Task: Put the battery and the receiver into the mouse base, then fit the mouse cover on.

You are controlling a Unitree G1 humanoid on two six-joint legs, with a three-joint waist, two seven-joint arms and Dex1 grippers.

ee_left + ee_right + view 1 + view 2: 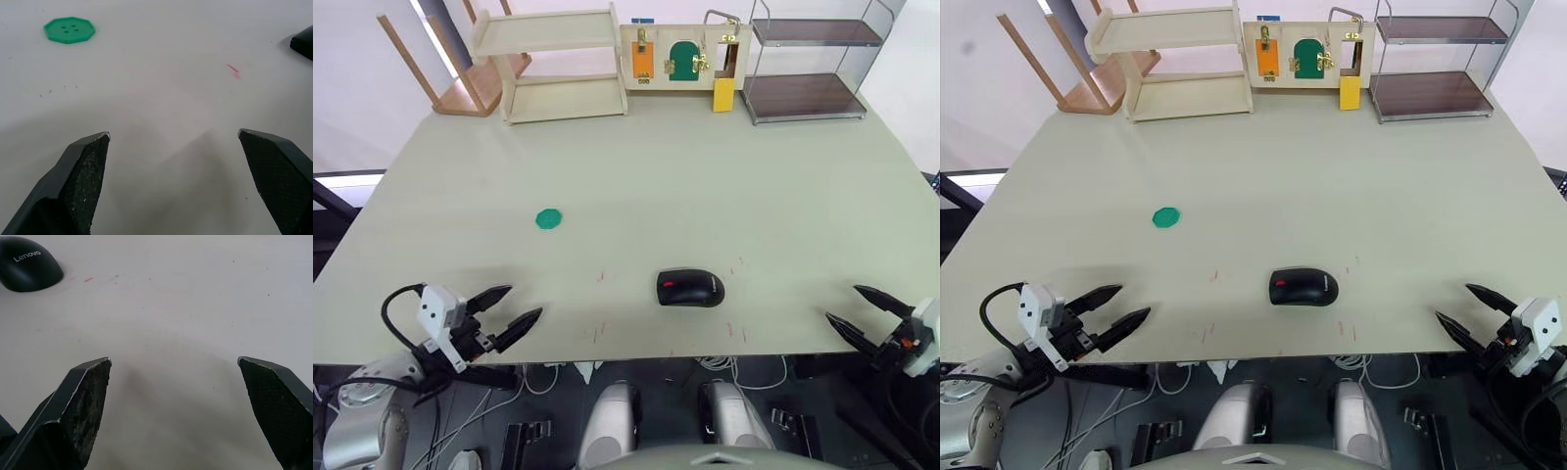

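Head view: smooth black plastic mouse cover [690, 288] looks seated at 6 o'clock; left gripper [509, 313] and right gripper [865, 310] spread wide, empty. Nudging it could pop the cover, I guess.

The mouse cover [690, 287] sat fitted on the mouse base — black, red wheel visible — near the table's front edge.

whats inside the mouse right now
Nothing inside can be seen. The mouse cover sits closed over the mouse base on the table, hiding the hollow, so whether the battery and the receiver are in there cannot be told.
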